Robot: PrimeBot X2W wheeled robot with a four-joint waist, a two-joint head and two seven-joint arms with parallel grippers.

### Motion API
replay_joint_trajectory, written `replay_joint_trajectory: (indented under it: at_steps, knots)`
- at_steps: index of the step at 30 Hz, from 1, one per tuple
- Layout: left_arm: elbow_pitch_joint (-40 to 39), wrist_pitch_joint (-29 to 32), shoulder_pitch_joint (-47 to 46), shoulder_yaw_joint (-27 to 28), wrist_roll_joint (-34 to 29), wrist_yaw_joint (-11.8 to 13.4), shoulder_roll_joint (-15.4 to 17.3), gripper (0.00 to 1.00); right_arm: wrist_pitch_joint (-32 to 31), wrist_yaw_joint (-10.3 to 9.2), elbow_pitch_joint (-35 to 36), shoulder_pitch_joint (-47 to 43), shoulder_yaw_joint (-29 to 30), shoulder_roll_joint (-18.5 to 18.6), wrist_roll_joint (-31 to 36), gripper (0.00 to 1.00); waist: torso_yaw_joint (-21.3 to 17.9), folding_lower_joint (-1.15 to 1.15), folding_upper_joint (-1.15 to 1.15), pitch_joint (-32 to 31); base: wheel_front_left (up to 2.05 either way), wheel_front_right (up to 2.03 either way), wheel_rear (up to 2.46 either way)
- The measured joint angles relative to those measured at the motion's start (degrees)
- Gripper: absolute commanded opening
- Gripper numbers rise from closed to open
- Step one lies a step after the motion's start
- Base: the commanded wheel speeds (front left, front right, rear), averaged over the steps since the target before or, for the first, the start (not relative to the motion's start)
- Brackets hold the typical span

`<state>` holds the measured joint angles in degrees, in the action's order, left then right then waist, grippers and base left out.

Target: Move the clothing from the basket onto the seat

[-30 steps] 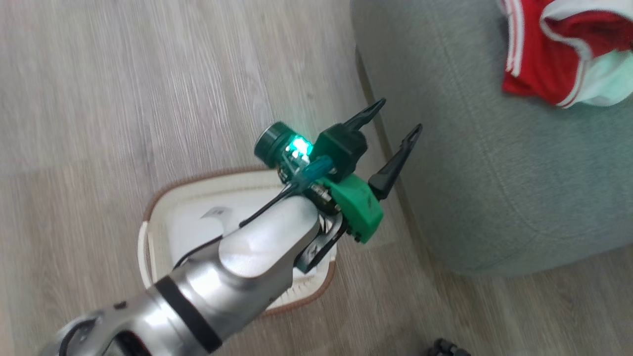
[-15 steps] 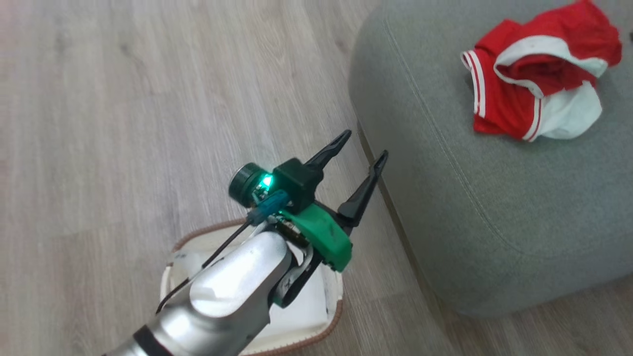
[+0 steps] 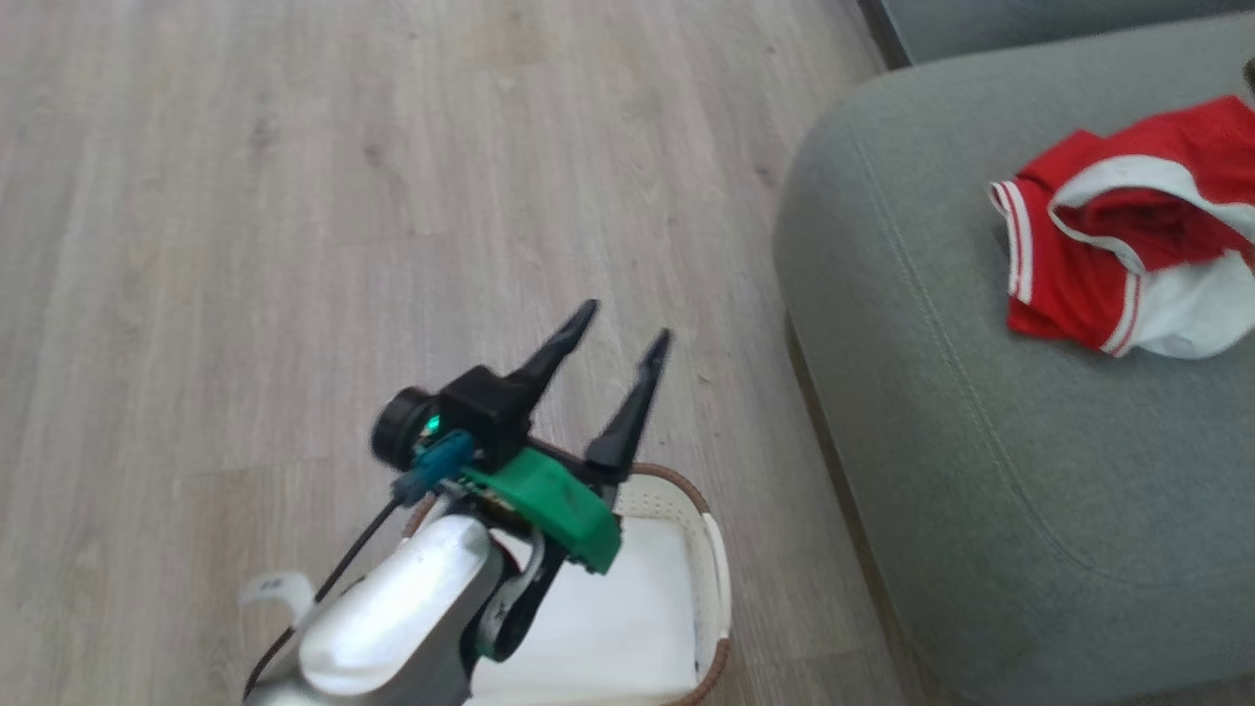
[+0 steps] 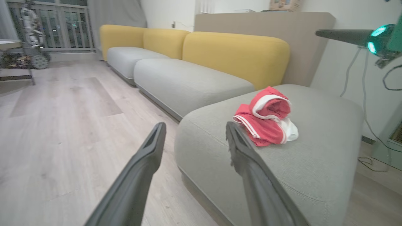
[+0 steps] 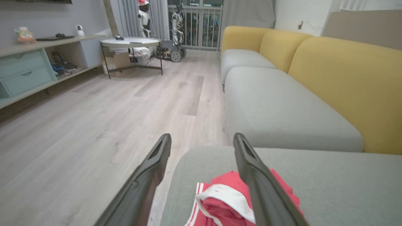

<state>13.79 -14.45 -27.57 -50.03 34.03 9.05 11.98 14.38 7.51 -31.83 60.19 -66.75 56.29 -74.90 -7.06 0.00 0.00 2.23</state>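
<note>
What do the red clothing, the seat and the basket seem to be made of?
The clothing looks like thin, soft matte fabric, perhaps synthetic: it lies crumpled in loose folds. The seat seems padded upholstery in woven grey-green cloth, with a stitched seam and rounded edges. The basket looks like smooth cream plastic with a brown woven-look rim; whether that rim is real fibre I cannot tell.

Left gripper (image 4: 194, 126), dark fingers parted, over pale wood floor (image 4: 72, 125). Red-and-white clothing (image 4: 267, 124) heaped on grey seat (image 4: 320, 163), apart from the fingertips. Behind: more grey cushions (image 4: 188, 81), yellow backrests (image 4: 235, 53).
</note>
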Motion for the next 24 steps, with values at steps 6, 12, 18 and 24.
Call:
replay_joint_trajectory:
  at_steps: [6, 12, 18, 24]
  knots:
    - [-2.57, 0.0, 3.97, 3.27, -0.01, 1.75, 1.51, 1.0, 0.09, 0.0, 1.68, -9.42, 12.27, -0.25, 3.45, 1.0, 2.54, 0.0, 0.0, -1.37, 0.0, 0.0, 0.0]
    - [-4.9, 0.0, 7.99, 7.65, -0.58, 3.6, 2.89, 1.0, 0.09, 0.0, 3.74, -22.65, 24.91, -3.31, 8.51, 1.0, 4.39, 0.0, 0.0, -1.92, 0.0, 0.0, 0.0]
    - [-7.17, 0.0, 12.52, 12.06, -1.62, 4.97, 4.63, 1.0, 0.09, -0.01, 7.77, -35.35, 39.09, -9.57, 15.69, 1.0, 5.88, 0.0, 0.0, -1.96, 0.0, 0.0, 0.0]
    - [-7.94, 0.0, 17.0, 14.93, -4.39, 5.81, 4.72, 1.0, 0.09, -0.01, 13.96, -48.0, 54.34, -19.14, 26.43, 1.0, 7.11, 0.0, 0.0, -2.06, 0.0, 0.0, 0.0]
